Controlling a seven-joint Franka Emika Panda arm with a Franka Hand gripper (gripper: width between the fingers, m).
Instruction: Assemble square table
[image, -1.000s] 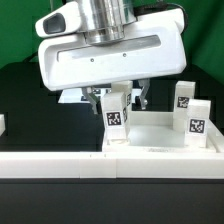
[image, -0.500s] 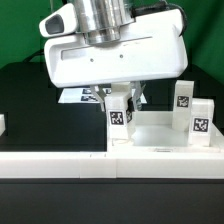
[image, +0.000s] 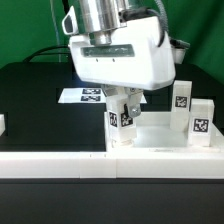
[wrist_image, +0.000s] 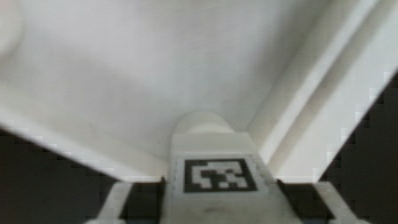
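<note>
My gripper (image: 121, 104) is shut on a small white leg (image: 119, 124) with a black-and-white tag. It holds the leg upright at the near corner of the white square tabletop (image: 160, 143) on the exterior view's left. In the wrist view the tagged leg (wrist_image: 217, 165) sits between my two fingers (wrist_image: 135, 203), with the slab's flat surface (wrist_image: 143, 80) and raised rim (wrist_image: 331, 90) beyond it. I cannot see where the leg's foot meets the slab. Two more tagged legs (image: 183, 96) (image: 198, 122) stand at the exterior view's right.
A long white low wall (image: 90, 163) runs across the front. The marker board (image: 84, 95) lies behind the gripper. A small white piece (image: 2, 125) shows at the exterior view's left edge. The table top is black.
The hand has turned about its vertical axis, so its wide body now looks narrower and shifted to the exterior view's right. The held leg stays at the same corner.
</note>
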